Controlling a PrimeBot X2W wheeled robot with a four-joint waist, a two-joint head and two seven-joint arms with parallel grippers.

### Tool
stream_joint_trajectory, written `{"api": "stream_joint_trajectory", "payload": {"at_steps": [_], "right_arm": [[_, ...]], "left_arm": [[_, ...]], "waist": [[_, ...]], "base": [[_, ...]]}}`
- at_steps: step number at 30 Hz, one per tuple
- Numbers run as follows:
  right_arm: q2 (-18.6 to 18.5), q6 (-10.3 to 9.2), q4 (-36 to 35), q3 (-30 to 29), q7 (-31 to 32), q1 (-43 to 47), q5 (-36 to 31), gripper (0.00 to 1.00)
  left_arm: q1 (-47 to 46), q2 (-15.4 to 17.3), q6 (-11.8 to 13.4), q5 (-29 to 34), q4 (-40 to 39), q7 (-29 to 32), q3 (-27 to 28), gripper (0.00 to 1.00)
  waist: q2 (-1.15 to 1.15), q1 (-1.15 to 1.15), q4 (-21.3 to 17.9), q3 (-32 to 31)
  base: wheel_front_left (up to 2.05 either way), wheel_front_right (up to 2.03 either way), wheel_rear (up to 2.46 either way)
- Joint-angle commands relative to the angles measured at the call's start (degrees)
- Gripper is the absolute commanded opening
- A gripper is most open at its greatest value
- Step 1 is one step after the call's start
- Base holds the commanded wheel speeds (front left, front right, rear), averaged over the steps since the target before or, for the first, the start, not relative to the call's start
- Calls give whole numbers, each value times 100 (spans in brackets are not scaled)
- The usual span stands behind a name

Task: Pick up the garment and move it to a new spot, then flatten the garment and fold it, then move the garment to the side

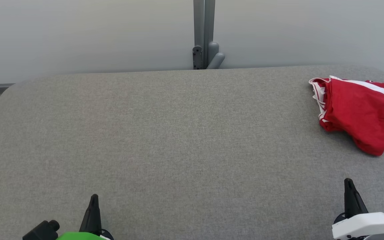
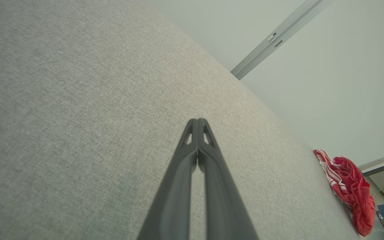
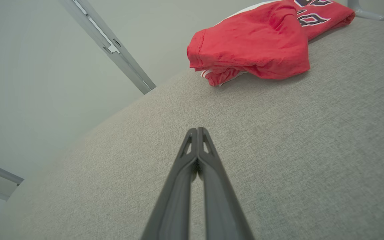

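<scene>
Left fingers (image 2: pixel 178 181) and right fingers (image 3: pixel 178 186) pressed together, empty; red garment (image 1: pixel 355 110) bears unreadable dark lettering

The counter (image 1: pixel 178 133) is covered in grey woven cloth, matt, with a fine, slightly rough weave. The garment (image 1: pixel 355 110) is soft red cloth, matt, with white striped trim and dark printed figures. The left pincer (image 2: pixel 197 120) and the right pincer (image 3: pixel 197 129) look like dark plastic, smooth with a dull sheen. A white casing (image 1: pixel 365 225) behind the right pincer looks like smooth, faintly glossy plastic. The wall (image 1: pixel 78 33) is pale, smooth and matt; the post (image 1: pixel 204 30) on it looks like grey satin-finished metal.
</scene>
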Motion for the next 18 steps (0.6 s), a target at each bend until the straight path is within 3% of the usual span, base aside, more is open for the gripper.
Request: {"api": "stream_joint_trajectory", "payload": {"at_steps": [1, 18], "right_arm": [[-60, 0, -61, 14, 35, -146, 182, 0], [-80, 0, -1, 107, 378, -398, 1650, 0]], "left_arm": [[-179, 49, -47, -176, -105, 33, 47, 0], [-408, 67, -95, -1322, -139, 381, 271, 0]], "waist": [[5, 0, -2, 1], [9, 0, -41, 10]], "base": [[0, 0, 0], [0, 0, 0]]}}
